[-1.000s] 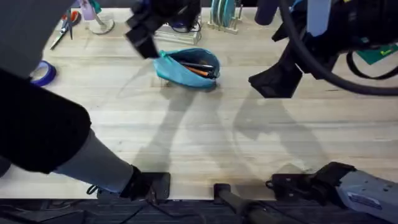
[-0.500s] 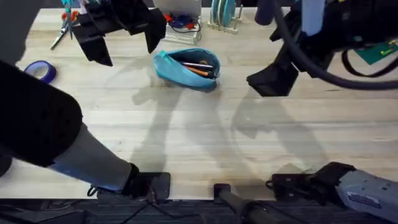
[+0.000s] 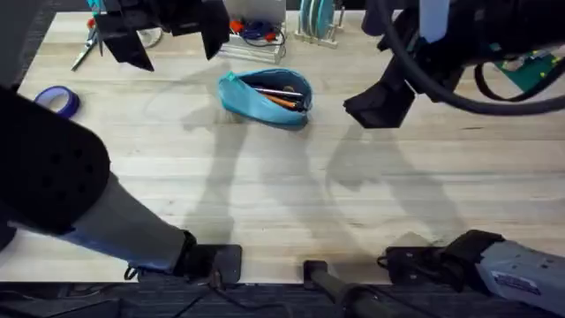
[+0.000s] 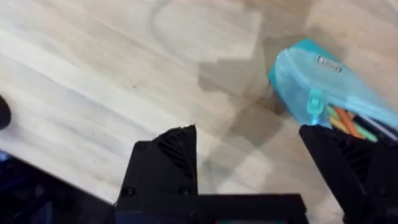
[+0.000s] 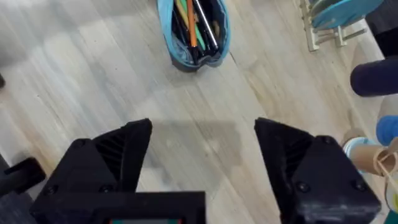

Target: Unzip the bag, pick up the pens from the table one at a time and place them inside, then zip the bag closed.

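Note:
The turquoise bag lies unzipped at the back middle of the table. Its mouth gapes, and the pens lie inside, among them orange, green and dark ones. My left gripper hovers open to the left of the bag and slightly behind it, holding nothing. In the left wrist view the bag and its pens lie just off one black finger. My right gripper hangs open to the right of the bag. The right wrist view shows the open bag with the pens ahead of its fingers.
A purple tape roll sits at the left edge. Scissors with orange handles lie at the back left. A wire basket and a rack of blue plates stand just behind the bag. Bare wood stretches across the front half.
My left gripper has pulled away from the bag's left end, moving left. The right gripper has drifted slightly left. The bag and pens have not moved.

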Tool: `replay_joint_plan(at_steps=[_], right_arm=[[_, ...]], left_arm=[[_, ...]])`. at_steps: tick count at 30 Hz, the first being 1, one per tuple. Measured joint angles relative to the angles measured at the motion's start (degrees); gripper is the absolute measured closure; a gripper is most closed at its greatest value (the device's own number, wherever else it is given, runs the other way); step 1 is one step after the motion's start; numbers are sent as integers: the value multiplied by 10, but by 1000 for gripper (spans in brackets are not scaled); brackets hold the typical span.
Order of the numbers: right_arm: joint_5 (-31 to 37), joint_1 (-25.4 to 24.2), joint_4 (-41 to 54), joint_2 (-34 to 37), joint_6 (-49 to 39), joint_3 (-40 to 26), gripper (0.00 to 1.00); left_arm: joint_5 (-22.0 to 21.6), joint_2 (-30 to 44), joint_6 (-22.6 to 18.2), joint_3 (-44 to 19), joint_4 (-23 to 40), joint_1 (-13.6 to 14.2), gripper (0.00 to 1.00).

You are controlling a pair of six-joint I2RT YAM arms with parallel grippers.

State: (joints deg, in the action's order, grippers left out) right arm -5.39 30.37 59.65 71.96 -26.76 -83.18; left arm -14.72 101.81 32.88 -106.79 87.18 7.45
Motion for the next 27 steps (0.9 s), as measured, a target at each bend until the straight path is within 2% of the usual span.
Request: replay_joint_plan(at_steps=[5,9,11,14,18,21,25,27], right_arm=[[0,0,-9,0,0,0,3],[0,0,-17,2,0,0,3],[0,0,-25,5,0,0,3],[0,0,-42,14,0,0,3],[-2,0,-64,28,8,0,3],[-13,0,-81,38,11,0,3],[-22,0,-95,49,13,0,3],[-24,0,-99,52,13,0,3]], left_arm=[[4,-60,-23,71,-70,-4,7],[54,-149,-75,165,-135,-27,7],[95,-188,-111,203,-155,-53,7],[157,-233,-165,248,-161,-107,8],[239,-253,-258,277,-154,-174,7],[293,-252,-330,281,-143,-209,7],[350,-252,-418,281,-136,-242,7],[387,-252,-480,281,-130,-257,7]])
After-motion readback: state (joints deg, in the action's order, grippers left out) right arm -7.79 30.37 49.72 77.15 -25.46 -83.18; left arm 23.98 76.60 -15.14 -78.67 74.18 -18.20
